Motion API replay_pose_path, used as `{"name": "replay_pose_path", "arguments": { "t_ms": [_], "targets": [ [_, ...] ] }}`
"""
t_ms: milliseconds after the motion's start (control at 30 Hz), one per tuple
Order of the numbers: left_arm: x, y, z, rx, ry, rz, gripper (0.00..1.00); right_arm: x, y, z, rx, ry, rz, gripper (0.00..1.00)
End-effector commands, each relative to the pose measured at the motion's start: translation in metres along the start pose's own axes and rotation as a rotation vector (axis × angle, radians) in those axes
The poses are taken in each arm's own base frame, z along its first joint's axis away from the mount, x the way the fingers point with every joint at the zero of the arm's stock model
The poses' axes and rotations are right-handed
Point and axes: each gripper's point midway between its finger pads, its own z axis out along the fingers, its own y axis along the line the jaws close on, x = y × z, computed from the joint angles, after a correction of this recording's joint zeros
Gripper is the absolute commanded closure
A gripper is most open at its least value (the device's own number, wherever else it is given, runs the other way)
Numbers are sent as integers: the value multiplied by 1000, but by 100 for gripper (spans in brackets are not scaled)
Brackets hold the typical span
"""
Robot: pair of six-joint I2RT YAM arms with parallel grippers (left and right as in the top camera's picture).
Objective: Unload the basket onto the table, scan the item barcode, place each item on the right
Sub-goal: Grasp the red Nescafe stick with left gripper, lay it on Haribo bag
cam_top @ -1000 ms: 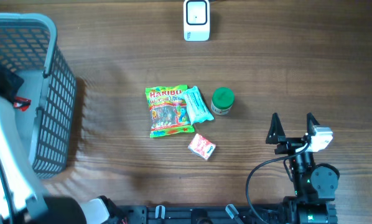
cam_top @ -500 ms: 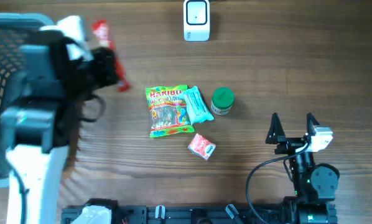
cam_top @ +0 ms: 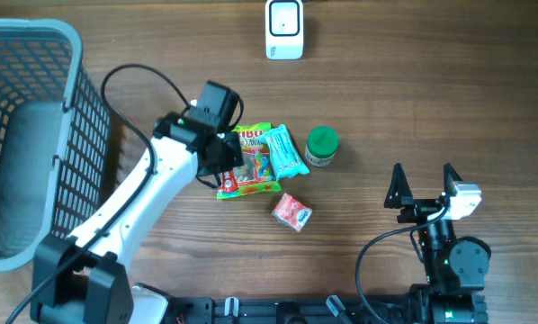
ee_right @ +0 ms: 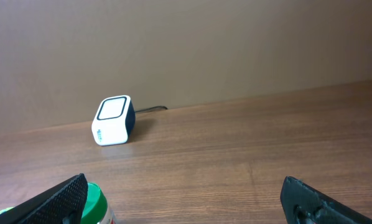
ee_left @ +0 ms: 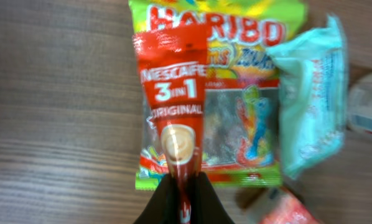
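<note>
Overhead: the left pincer hangs over one Haribo bag mid-worktop. Beside the bag lie one teal packet, one green-lidded jar and one small red packet. One basket stands left. The right pincer gapes empty, near right.

Left wrist: the jaws are clamped on one Nescafé sachet, held above the bag. This looks like the carrying step.

Right wrist: the one scanner stands at the far edge. Next, the left jaws let go of the sachet.

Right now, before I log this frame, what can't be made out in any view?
- Sachet barcode: the left wrist view shows only the printed front; overhead, the left gripper covers the sachet.
- Sachet touching the Haribo bag or held above it: cannot tell.
- Jar: in the right wrist view, cut off by the bottom edge.
- Red packet: in the left wrist view, blurred and cut off by the bottom edge.
</note>
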Motion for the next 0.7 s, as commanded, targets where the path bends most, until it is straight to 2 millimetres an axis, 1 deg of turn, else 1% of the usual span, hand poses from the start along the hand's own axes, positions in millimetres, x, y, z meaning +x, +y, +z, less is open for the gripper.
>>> {"name": "replay_pose_path", "arguments": {
  "t_ms": [0,33,67,100,133,200,233,267,300,333,367,400,433,467,500,533,567,600,633,667],
  "targets": [
    [16,15,35,-10,-12,-83,96,-1,-1,0,6,-7,5,0],
    [19,5,40,45,-5,-79,96,-1,-1,0,6,-7,5,0],
    [26,-22,45,182,16,-24,96,-1,-1,0,6,-7,5,0],
    [34,-47,42,256,14,84,96,-1,-1,0,6,-7,5,0],
    [39,-61,41,281,-3,153,96,-1,-1,0,6,-7,5,0],
    [53,-110,31,382,-60,281,96,-1,-1,0,6,-7,5,0],
    [67,-138,24,441,-88,358,96,-1,-1,0,6,-7,5,0],
    [74,-148,22,460,-96,386,96,-1,-1,0,6,-7,5,0],
    [74,-149,22,442,-116,396,96,-1,-1,0,6,-7,5,0],
    [67,-146,22,416,-148,388,86,-1,-1,0,6,-7,5,0],
    [55,-141,16,387,-201,373,46,-1,-1,0,6,-7,6,0],
    [32,-130,2,332,-310,335,13,-1,-1,0,6,-7,5,0],
    [-3,-112,-29,249,-478,296,0,-1,-1,0,6,-7,5,0],
    [-46,-92,-96,187,-705,279,0,-1,-1,0,6,-7,5,1],
    [-63,-83,-133,173,-810,249,0,-1,-1,0,6,-7,5,0],
    [-75,-74,-166,162,-898,224,0,-1,-1,0,6,-7,5,0],
    [-88,-63,-206,150,-1002,194,0,-1,-1,0,6,-7,5,0],
    [-104,-48,-276,149,-1168,170,0,-1,-1,0,6,-7,5,0],
    [-113,-31,-340,133,-1312,165,0,-1,-1,0,6,-7,5,0],
    [-119,-15,-388,92,-1414,158,0,-1,-1,0,6,-7,5,0]
  ]
}}
